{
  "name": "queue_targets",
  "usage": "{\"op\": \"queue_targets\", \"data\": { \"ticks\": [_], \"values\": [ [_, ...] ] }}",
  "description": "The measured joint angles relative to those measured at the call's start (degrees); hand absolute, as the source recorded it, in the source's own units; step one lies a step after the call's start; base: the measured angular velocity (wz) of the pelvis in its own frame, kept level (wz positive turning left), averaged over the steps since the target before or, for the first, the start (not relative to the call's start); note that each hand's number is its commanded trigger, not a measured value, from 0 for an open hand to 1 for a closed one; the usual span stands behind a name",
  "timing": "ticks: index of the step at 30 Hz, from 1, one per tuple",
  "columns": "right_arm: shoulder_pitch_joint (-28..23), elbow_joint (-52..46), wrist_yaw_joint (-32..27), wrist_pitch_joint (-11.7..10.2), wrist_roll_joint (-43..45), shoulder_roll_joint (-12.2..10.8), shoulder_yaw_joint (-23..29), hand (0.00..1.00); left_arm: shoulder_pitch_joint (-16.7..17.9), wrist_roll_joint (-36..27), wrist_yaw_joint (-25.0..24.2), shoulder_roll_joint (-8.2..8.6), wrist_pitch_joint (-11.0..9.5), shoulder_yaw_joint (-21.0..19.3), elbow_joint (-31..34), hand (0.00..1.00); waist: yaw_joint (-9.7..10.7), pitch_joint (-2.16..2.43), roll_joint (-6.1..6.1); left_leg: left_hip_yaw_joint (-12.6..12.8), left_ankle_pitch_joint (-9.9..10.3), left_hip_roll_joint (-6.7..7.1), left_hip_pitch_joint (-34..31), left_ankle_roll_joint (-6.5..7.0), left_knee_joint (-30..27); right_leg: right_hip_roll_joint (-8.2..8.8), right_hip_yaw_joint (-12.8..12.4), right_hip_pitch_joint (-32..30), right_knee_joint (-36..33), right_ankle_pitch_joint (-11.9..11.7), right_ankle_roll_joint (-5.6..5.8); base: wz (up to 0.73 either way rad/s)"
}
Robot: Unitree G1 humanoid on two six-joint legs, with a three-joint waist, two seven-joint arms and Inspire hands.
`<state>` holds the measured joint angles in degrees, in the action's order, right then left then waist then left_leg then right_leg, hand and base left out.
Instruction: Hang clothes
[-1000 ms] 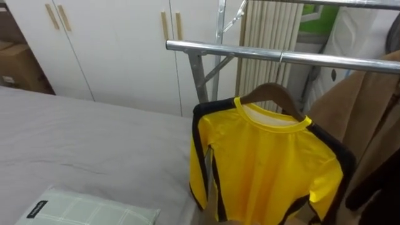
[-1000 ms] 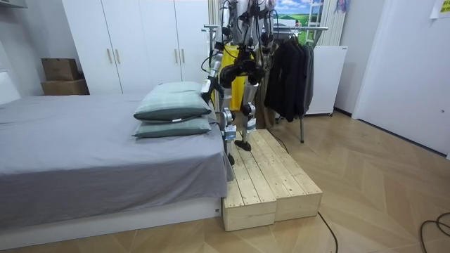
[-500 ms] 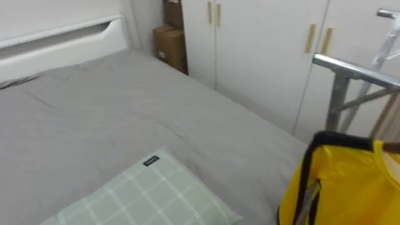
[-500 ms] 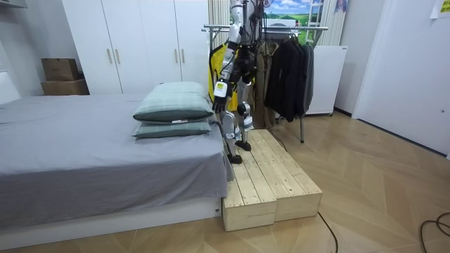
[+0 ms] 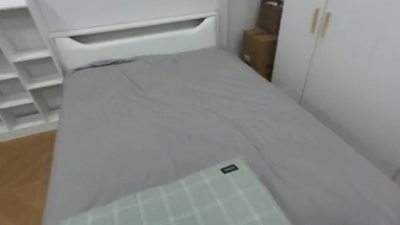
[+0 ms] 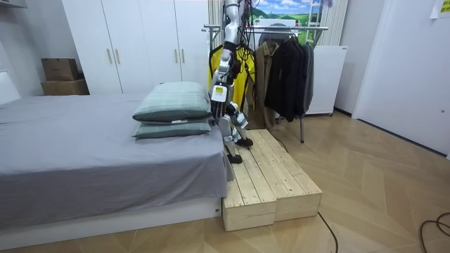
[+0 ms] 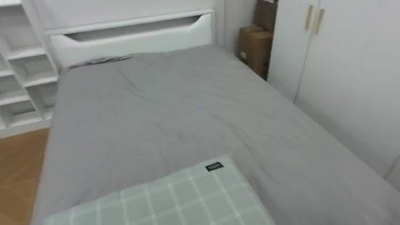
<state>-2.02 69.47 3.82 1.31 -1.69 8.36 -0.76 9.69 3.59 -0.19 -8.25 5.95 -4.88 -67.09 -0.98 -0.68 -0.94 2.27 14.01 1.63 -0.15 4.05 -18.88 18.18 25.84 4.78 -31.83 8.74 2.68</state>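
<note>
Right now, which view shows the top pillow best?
Room view: the whole top pillow shows, stacked on a second pillow on the bed beside the robot. Both eye views cut it off at the bottom edge, giving a corner with its check pattern and a small dark tag.

You have bright, even indoor light over the grey bed [image 5: 187, 119]; its creases carry soft, shallow shading. The white wardrobe [image 5: 350, 69] looks pale and flat, and the headboard [image 5: 137, 39] slot is dark. In the room view the yellow shirt [image 6: 240, 76] is evenly lit, and soft shadow sits under the bed's edge.
</note>
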Motion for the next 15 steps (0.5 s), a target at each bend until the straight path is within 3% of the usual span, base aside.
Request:
{"op": "queue_targets", "data": {
  "ticks": [1, 2, 3, 4, 5, 6, 7, 9, 11, 15],
  "values": [
    [-0.2, 0.0, -0.1, 0.0, 0.0, 0.0, 0.0, 0.0, -0.2, -1.0, 0.1, -0.15, -0.1, 0.1, 0.2, 0.0, 0.3, 0.0, -0.23, -1.5, -0.1, 0.09, 0.0, 0.14, 0.1, -1.06, -2.5, -0.2, 0.2, 0.8, -0.21, 1.09],
    [-0.3, -0.1, 0.0, 0.0, -0.5, -0.3, -0.3, 0.0, -0.3, -1.9, 0.4, -0.4, -0.7, -0.1, 0.7, 0.0, 0.3, 0.42, -0.6, -3.8, -0.4, -0.26, -0.3, -0.02, 0.3, -5.26, -8.7, -1.0, 2.3, 4.0, -0.6, 0.95],
    [-0.1, -0.2, 0.0, 0.0, -0.4, -0.5, -0.4, 0.0, -0.6, -1.9, 0.8, -0.57, -1.4, -0.7, 0.8, 0.0, 0.4, 0.21, -0.11, -5.9, -1.0, -0.49, -0.5, -0.37, 0.7, -9.59, -12.7, -2.0, 6.6, 6.5, -0.79, 0.94],
    [-0.1, -0.2, -0.1, 0.0, -0.3, -0.6, -0.2, 0.0, -0.8, -1.9, 0.9, -0.68, -1.5, -0.6, 0.8, 0.0, 0.6, 0.09, 0.21, -7.0, -1.2, -0.48, -0.6, -0.57, 0.6, -11.24, -14.4, -2.4, 9.7, 6.9, -0.83, 0.96],
    [-0.1, -0.2, -0.3, 0.0, -0.3, -1.0, 0.0, 0.0, -0.9, -2.5, 0.9, -0.9, -1.8, -0.6, 0.8, 0.0, 0.7, 0.05, 1.02, -8.5, -1.4, -0.24, -0.8, -0.89, 0.0, -14.3, -17.4, -3.7, 16.0, 6.3, -0.82, 1.16],
    [-0.4, -0.4, -0.6, -0.1, -0.2, -1.7, 0.7, 0.0, -1.0, -3.8, 0.8, -1.13, -1.9, -0.6, 0.7, 0.0, 1.5, 0.18, 2.09, -10.7, -1.1, 1.01, -1.4, -1.45, -0.7, -15.61, -19.6, -4.1, 17.2, 1.7, -1.21, 1.09],
    [-0.5, -0.3, -0.7, 0.0, -0.1, -1.7, 1.2, 0.0, -0.9, -4.2, 0.8, -0.99, -2.1, -0.5, 0.7, 0.0, 1.5, 0.4, 2.03, -11.0, -1.0, 1.02, -1.0, -1.64, -0.6, -15.4, -18.7, -3.6, 17.4, 1.9, -1.65, 0.74],
    [-0.2, -0.1, -0.6, 0.9, 1.2, -1.2, 2.1, 0.0, 0.3, -6.1, 0.6, -0.51, -2.8, -0.8, 0.3, 0.0, 0.0, 0.4, 1.38, -10.3, -1.0, 0.42, -0.1, -2.17, 0.7, -15.92, -16.8, -1.5, 19.9, 1.4, -2.39, 0.25],
    [-1.3, -0.2, -0.4, 1.3, 1.4, -1.1, 2.2, 0.0, 1.7, -6.3, 0.6, -0.52, -2.8, -1.5, -0.1, 0.0, -1.0, 0.52, 1.16, -9.8, -1.0, 0.03, 0.9, -2.43, 2.0, -16.27, -17.2, -0.6, 20.1, 1.6, -2.71, 0.07],
    [-1.4, -0.3, 0.1, 1.4, 1.2, -1.0, 2.1, 0.0, 4.4, -5.7, 0.6, -0.05, -1.9, -3.0, -2.2, 0.0, -1.0, 0.48, 1.29, -9.8, -1.1, -0.21, 1.9, -2.68, 3.3, -16.75, -17.1, 0.3, 20.2, 1.8, -2.91, 0.0]
  ]
}}
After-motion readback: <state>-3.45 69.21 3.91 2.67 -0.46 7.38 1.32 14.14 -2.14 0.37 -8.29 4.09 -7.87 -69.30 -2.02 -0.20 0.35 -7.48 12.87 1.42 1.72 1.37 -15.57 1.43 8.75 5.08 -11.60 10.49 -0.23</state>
